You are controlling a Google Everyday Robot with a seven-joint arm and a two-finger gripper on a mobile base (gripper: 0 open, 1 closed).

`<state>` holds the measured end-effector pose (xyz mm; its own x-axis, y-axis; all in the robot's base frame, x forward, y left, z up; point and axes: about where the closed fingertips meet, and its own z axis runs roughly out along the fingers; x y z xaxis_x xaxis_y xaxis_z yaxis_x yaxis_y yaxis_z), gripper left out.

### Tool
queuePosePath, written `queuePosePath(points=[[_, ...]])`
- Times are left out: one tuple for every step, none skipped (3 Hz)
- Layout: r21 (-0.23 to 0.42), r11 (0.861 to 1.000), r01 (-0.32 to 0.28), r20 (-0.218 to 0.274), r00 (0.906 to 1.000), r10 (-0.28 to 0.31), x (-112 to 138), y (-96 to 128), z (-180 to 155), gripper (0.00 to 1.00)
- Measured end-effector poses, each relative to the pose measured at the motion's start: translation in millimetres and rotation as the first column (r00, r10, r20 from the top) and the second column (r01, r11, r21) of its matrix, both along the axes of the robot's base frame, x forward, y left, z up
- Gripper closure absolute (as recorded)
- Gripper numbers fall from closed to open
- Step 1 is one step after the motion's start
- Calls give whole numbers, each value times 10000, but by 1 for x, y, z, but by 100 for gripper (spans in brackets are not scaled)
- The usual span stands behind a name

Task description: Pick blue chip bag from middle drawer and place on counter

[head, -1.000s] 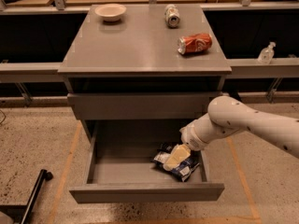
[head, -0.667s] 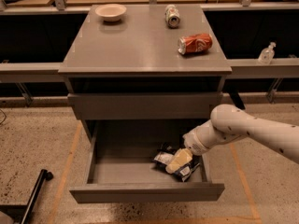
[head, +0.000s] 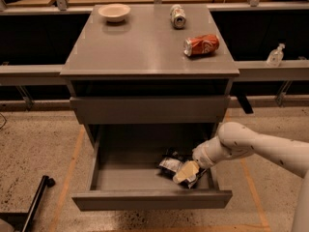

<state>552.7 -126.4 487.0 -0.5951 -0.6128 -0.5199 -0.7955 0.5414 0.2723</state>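
— Sinking since a second ago, the gripper (head: 186, 172) is now sitting lower and nearer the front of the middle drawer (head: 130, 179), and the white arm (head: 260, 146) is dropping with it.
— What is lying around it?
— A speckled floor (head: 38, 144) is carrying orange tape lines (head: 72, 161). The grey counter (head: 145, 52) is bearing a pale bowl (head: 114, 12) at the back left and a silver can (head: 178, 16) at the back. A red soda can (head: 201, 45) is lying on its side near the right edge. The upper drawer (head: 149, 109) is sitting closed, and the middle one is standing pulled out. A clear bottle (head: 275, 56) is resting on a ledge (head: 289, 70) to the right.
— How is the arm posing?
— It is coming in from the right edge, bending at a rounded joint over the drawer's right wall. From there it is angling down to the left, with the gripper sitting right on the blue chip bag (head: 169, 164).
— Clamping it?
— I cannot tell whether the gripper is apart or closed on it.
— And the bag?
— It is lying crumpled on the drawer floor, right of centre toward the front. Its long axis is slanting from back-left to front-right, and its near end is hiding under the gripper.
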Motion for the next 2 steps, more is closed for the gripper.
queuePosePath(points=[[-17, 10000, 94, -30, 10000, -94, -2, 0, -5, 0], [145, 9993, 358, 115, 9993, -360, -4, 1, -9, 0]])
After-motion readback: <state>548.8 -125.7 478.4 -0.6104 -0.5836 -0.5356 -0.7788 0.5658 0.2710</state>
